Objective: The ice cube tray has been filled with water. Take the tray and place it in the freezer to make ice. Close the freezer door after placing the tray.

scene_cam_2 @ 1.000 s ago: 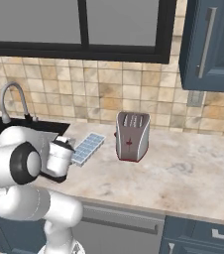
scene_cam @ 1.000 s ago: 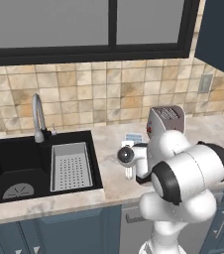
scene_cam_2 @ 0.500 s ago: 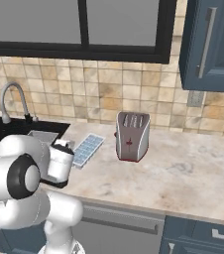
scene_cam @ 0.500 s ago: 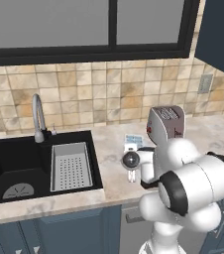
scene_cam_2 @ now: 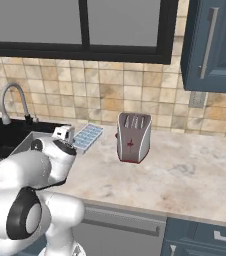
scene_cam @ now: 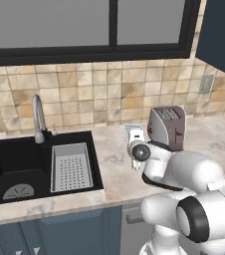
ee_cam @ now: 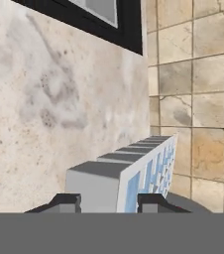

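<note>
The ice cube tray point(scene_cam_2: 87, 137) is held up off the counter near the tiled wall, between the sink and the toaster, its cells filled with pale blue water point(ee_cam: 159, 166). In the left base view just its far white end point(scene_cam: 133, 130) shows past my hand. My gripper point(ee_cam: 109, 201) reaches low along the counter and is at the tray's near end point(ee_cam: 104, 181); both fingertips point(ee_cam: 67, 201) press against that end's two sides. From the right base view the gripper point(scene_cam_2: 65, 134) sits at the tray's left end. The freezer and its door are out of view.
A grey toaster point(scene_cam: 167, 127) point(scene_cam_2: 133, 137) stands just right of the tray. Left of it is the black sink point(scene_cam: 15, 169) with a grey perforated basket point(scene_cam: 70, 167) and a faucet point(scene_cam: 37, 117). Dark blue cabinets point(scene_cam_2: 210, 45) hang at upper right.
The fingers have drawn in on the tray's near end. My arm's elbow has swung lower and to the right. The tray has come up off the counter.
</note>
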